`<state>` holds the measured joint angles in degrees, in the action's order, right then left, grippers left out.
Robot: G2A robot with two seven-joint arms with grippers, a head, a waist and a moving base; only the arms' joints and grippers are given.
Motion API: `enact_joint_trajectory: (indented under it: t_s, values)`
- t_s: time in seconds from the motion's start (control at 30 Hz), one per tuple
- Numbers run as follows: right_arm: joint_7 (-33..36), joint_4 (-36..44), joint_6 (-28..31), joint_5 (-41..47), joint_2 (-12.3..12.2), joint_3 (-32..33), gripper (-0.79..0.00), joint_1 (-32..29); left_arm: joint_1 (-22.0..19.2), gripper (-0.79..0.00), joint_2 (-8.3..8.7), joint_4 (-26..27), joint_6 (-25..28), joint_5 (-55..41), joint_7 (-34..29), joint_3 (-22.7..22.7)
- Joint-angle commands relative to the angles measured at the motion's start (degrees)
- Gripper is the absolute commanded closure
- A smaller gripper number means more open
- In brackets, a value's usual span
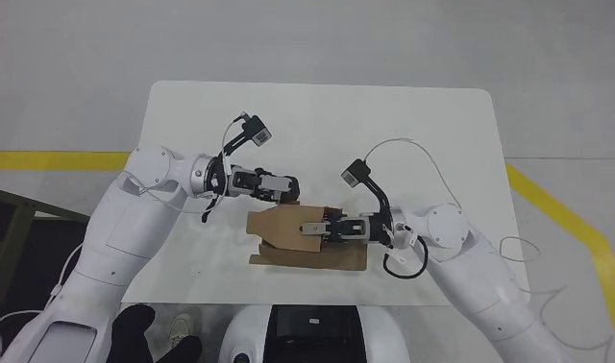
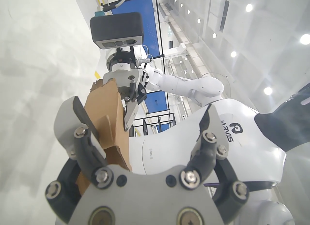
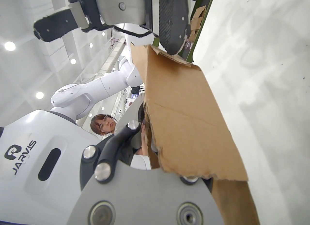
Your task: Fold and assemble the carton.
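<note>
The carton [image 1: 283,230] is brown corrugated cardboard, matt and dry-looking, with rough, torn edges. The bench [image 1: 317,123] under the carton is white and smooth, with a soft sheen. The left claw [image 1: 288,189], at the carton's edge, has a plate of grey matt metal, shiny screws [image 2: 102,175] and black pads [image 3: 173,13] with a rough, dotted, rubber-like surface. The right claw [image 1: 315,230] on the carton shows the same grey metal.

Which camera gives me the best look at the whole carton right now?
The top view: it shows nearly the whole carton, held up above the table. The left wrist view catches a narrow, edge-on strip; the right wrist view, one big panel with a ragged edge, close up.
</note>
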<state>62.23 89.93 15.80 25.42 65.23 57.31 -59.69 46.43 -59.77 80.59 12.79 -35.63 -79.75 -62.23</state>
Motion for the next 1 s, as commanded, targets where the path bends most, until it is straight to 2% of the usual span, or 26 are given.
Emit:
enact_joint_trajectory:
  t_s: [0.0, 0.33, 0.97]
  values:
    - [-0.4, -0.2, 0.1, -0.3, -0.1, 0.6, 0.000, 0.0, -0.1, -0.785, 0.20, 0.0, 0.1, 2.1, 0.4, -0.4]
    - [-3.1, -1.2, -0.4, -3.0, -0.7, 3.9, 0.000, -0.1, 0.9, -0.785, 0.86, 1.1, 0.3, 4.2, 2.4, -3.1]
    - [-11.1, -1.5, -0.7, -5.3, -0.9, 7.3, 0.000, -0.8, 1.3, -0.785, 0.77, 2.3, -0.1, 2.2, 1.1, -2.5]
